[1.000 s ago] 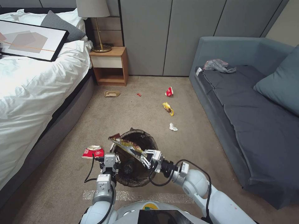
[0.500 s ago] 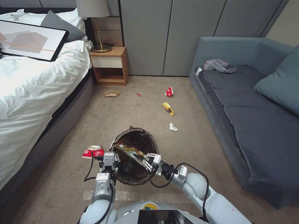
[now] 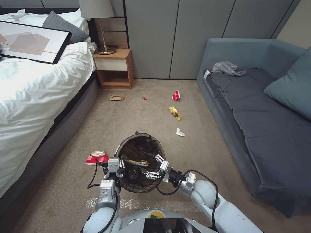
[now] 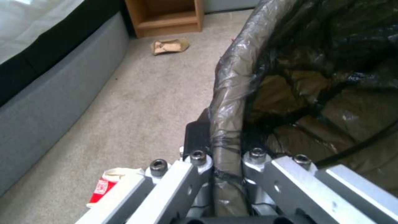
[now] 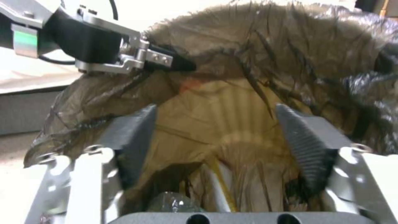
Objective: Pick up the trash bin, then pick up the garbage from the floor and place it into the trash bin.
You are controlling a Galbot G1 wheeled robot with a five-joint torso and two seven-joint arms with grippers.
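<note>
The small round white plastic trash bin, lined with a crinkled dark brown-black bag folded over its rim, hangs just in front of the robot, above the beige carpeted floor. The left gripper is pinched onto the bin's near-left rim; in the left wrist view its metal fingers press together on the bag-covered wall. The right gripper sits at the bin's near-right rim with its ribbed jaws spread wide over the opening. Just beyond them, inside the bag, lies a shiny yellow-and-brown snack wrapper, flat and slanted, free of the gripper. On the floor beside the bin's left side rests a crushed red-and-white paper cup. Farther off lie a crumpled white tissue, a yellow-red wrapper, another red-and-white crushed cup, a tiny red scrap and a tan flat packet near the wooden nightstand.
</note>
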